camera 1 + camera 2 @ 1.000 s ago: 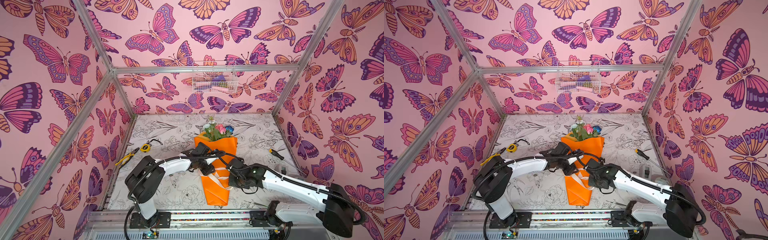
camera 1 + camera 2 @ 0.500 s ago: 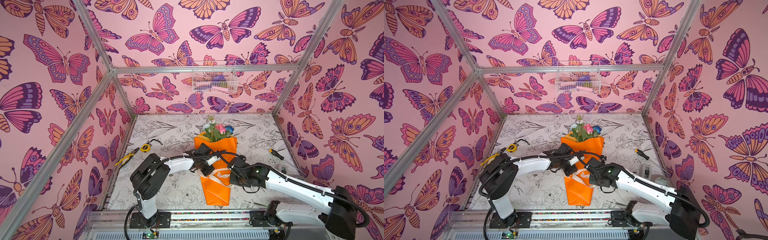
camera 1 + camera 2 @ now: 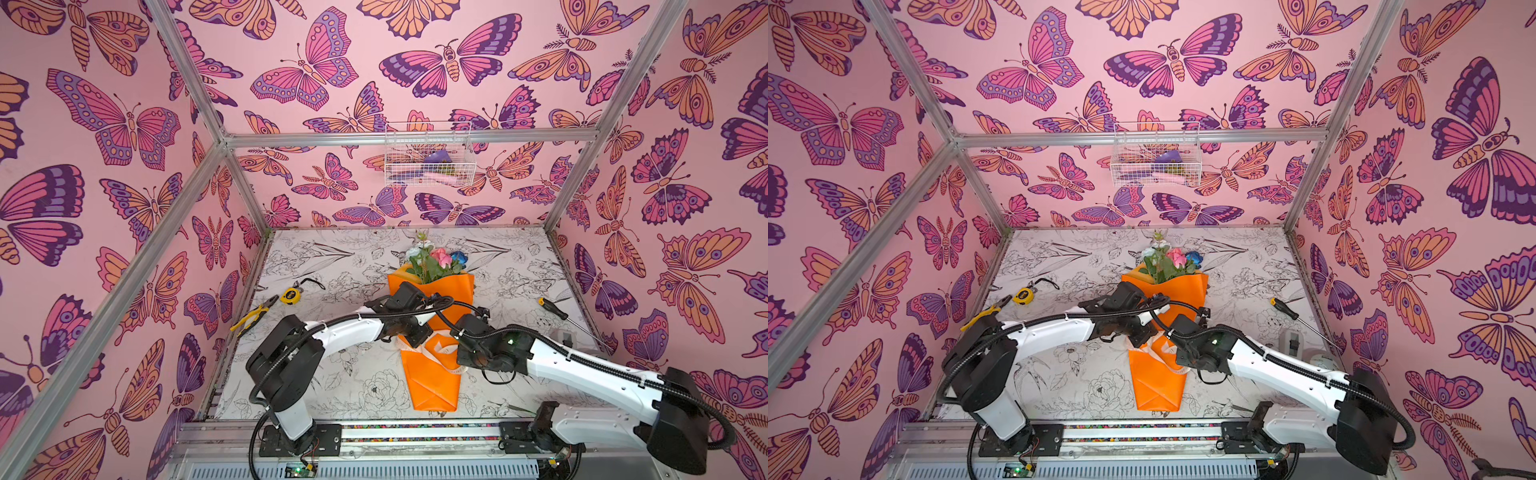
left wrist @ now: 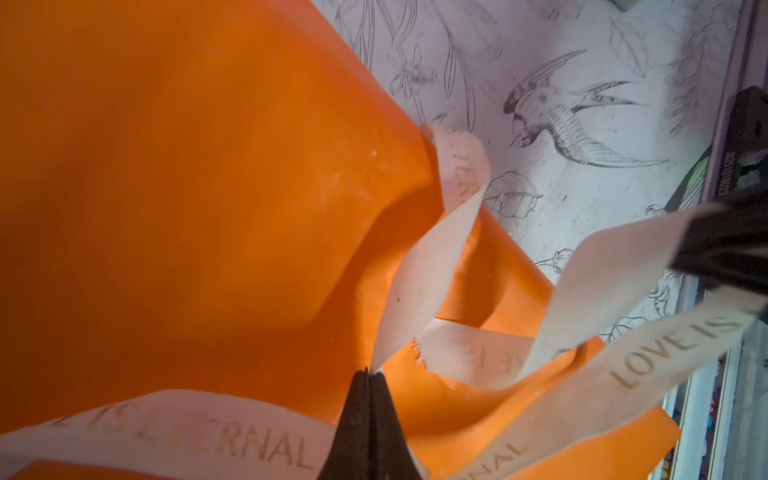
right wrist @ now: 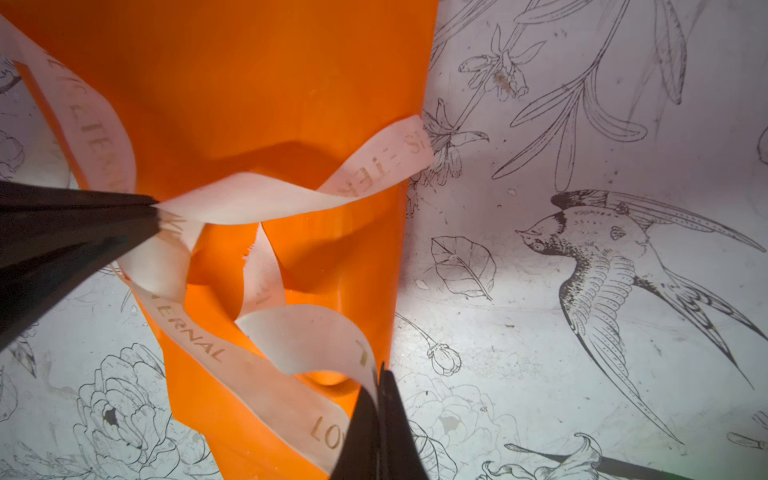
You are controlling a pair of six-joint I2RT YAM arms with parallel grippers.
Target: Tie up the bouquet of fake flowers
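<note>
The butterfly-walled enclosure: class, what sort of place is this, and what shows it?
Probably a staged robot test cell, not a florist's: an aluminium frame holds printed butterfly walls, a left arm and right arm are mounted on a front rail, and pliers lie left of the bouquet.

Bright, even light; soft, blurred wrist close-ups.

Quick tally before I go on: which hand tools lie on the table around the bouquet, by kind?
Yellow-handled pliers: 1
Yellow tape measure: 1
Screwdriver: 1
Total: 3
</note>
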